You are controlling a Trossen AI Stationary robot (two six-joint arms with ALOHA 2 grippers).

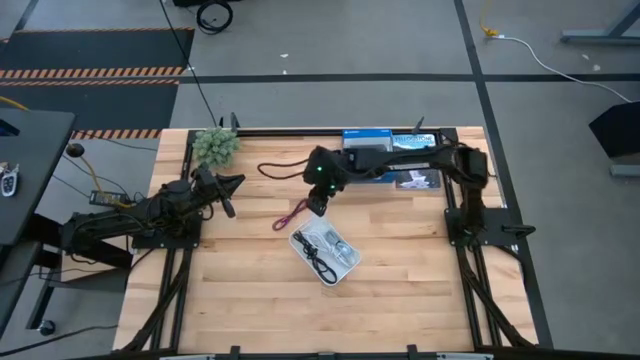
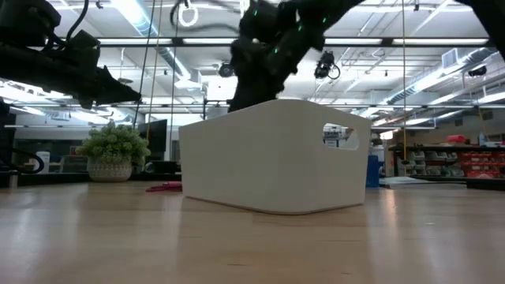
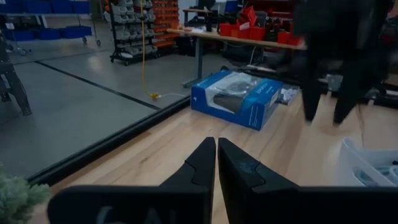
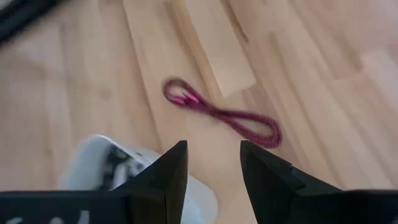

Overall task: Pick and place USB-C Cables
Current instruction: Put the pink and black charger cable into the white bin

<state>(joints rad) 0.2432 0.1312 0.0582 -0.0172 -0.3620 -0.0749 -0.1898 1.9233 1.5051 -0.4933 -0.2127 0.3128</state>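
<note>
On the table, nearest the front: white tray, angled, holding a black cable, a pale cable and possibly more; contents too small to sort.
Tray, low view: a white wall with a handle cut-out; cables inside hidden.
Red cable: loose on the wood just beside the tray's far-left corner, lying flat as a long narrow loop, clear of the tray.
Right gripper: hovers above the red cable and tray edge, fingers parted, nothing between them.
Left gripper: waits at the table's left, near a small plant; fingers pressed together, empty.
Far edge: blue boxes under the right arm, not part of the task.
Handling, judged: red cable light, limp, braided, not fragile; it will sag and trail when lifted.
Hold point, judged: mid-loop, where both strands run side by side, so one pinch takes both.
Remaining: red cable not yet in the tray.
</note>
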